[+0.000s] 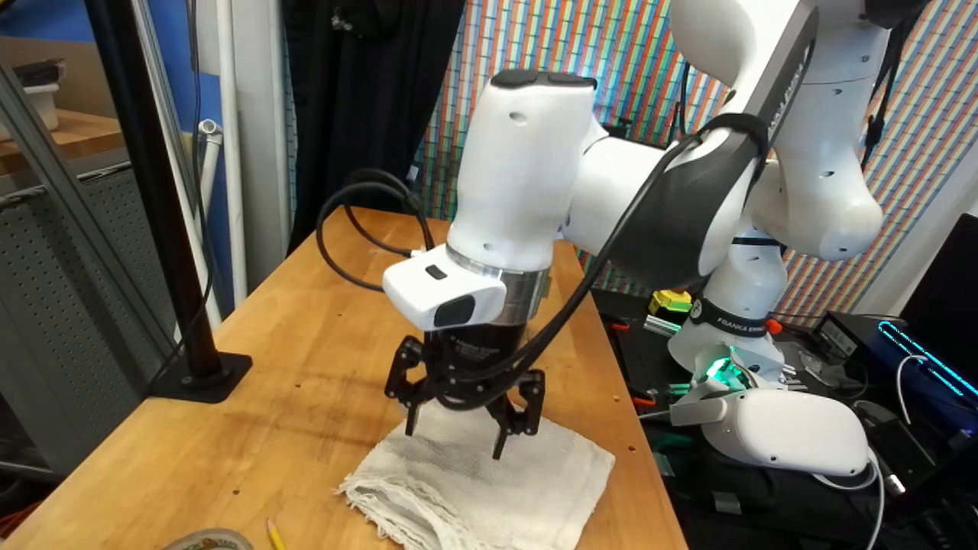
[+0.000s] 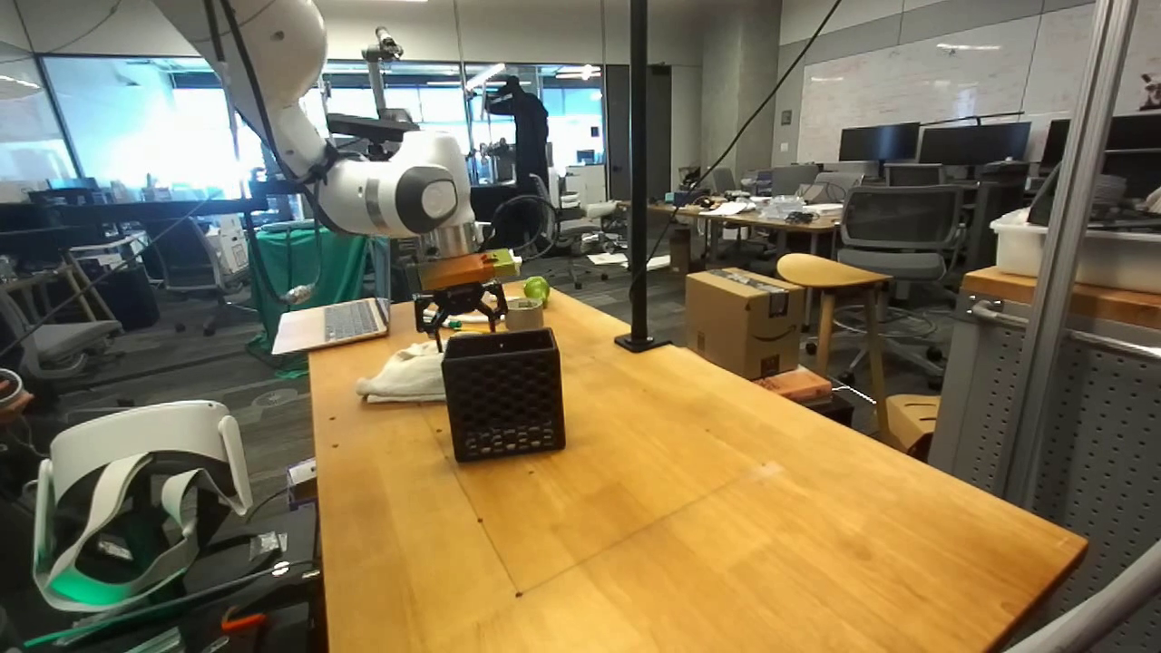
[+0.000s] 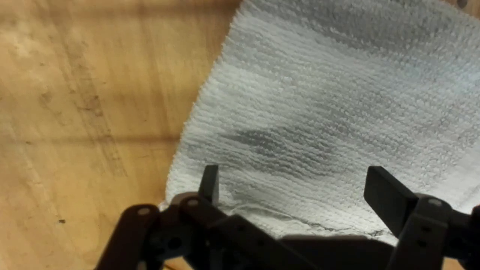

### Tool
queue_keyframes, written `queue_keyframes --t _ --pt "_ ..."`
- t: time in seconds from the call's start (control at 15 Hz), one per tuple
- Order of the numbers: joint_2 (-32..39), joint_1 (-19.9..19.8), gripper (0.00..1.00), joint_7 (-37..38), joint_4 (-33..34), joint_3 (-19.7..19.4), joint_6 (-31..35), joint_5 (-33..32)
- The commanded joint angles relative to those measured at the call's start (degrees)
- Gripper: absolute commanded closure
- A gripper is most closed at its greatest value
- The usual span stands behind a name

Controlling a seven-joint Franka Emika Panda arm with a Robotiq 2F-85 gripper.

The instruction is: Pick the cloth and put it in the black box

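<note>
The white cloth (image 1: pixel 535 481) lies folded on the wooden table in an exterior view. It also shows behind the box in an exterior view (image 2: pixel 404 375), and it fills much of the wrist view (image 3: pixel 318 105). My gripper (image 1: pixel 454 444) points down over the cloth with its fingers spread apart. In the wrist view the gripper (image 3: pixel 291 182) has cloth below both fingertips and nothing pinched between them. I cannot tell whether the tips touch it. The black box (image 2: pixel 505 396) stands upright just in front of the cloth and gripper in an exterior view. It shows in no other view.
A black post with a flat base (image 1: pixel 202 378) stands at the table's edge. A tape roll (image 2: pixel 524 314), a green object (image 2: pixel 536 289) and a laptop (image 2: pixel 340 325) are past the cloth. A pencil (image 1: pixel 275 535) lies near the cloth. A white headset (image 1: pixel 787 431) sits beside the table.
</note>
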Motion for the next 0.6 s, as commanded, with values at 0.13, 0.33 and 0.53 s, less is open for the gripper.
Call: queue_keyframes --t 0.13,0.33,0.53 --pt "7.5 0.1 0.0 3.1 1.8 2.5 1.5 5.2" --pt "9.1 1.3 0.0 6.4 2.1 1.0 0.5 2.1" --pt "9.3 1.1 0.32 9.3 1.2 -0.1 -0.2 0.6"
